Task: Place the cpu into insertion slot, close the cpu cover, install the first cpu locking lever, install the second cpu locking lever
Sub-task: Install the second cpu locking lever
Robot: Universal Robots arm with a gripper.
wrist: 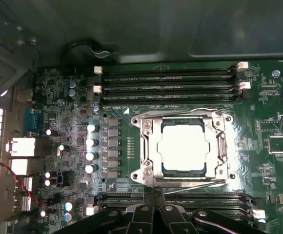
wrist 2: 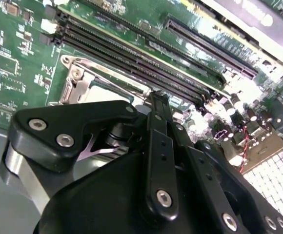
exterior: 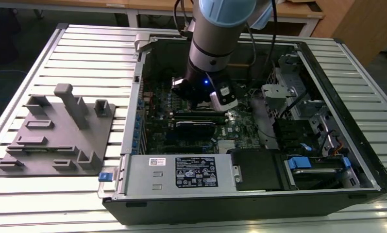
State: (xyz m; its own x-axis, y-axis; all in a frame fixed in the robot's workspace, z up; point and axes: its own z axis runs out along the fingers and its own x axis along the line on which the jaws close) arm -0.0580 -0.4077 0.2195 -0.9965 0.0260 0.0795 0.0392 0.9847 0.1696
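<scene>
Silver arm [exterior: 210, 46] with pale-blue joint cap, black screwed end effector [wrist 2: 156, 126]

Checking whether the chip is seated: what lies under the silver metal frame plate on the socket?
In the first wrist view, the flat silver-grey square cpu shows through the window of the thin silver metal cpu cover. The frame hides the chip's edges and the socket beneath.

A workshop or robotics lab. An open computer case [exterior: 245, 145] lies on a slatted aluminium counter [exterior: 83, 43], a grey fixture block [exterior: 57, 136] beside it. Wooden desks [exterior: 297, 14] stand beyond.
</scene>
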